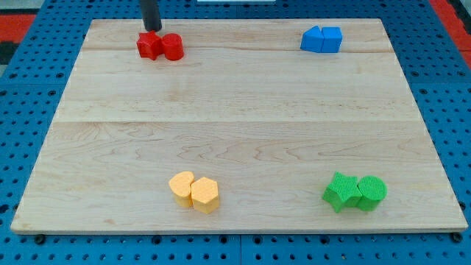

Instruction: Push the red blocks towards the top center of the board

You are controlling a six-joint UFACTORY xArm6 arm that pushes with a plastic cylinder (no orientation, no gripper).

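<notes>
Two red blocks sit touching at the view's top left of the wooden board (235,118): a red star-like block (149,46) and a red rounded block (173,47) on its right. My tip (151,29) comes down from the view's top edge and stands just above the red star-like block, touching or nearly touching its top side.
Two blue blocks (321,39) sit touching at the top right. Two yellow blocks (195,191) sit touching at the bottom, left of centre. Two green blocks (355,191) sit touching at the bottom right. A blue pegboard (441,73) surrounds the board.
</notes>
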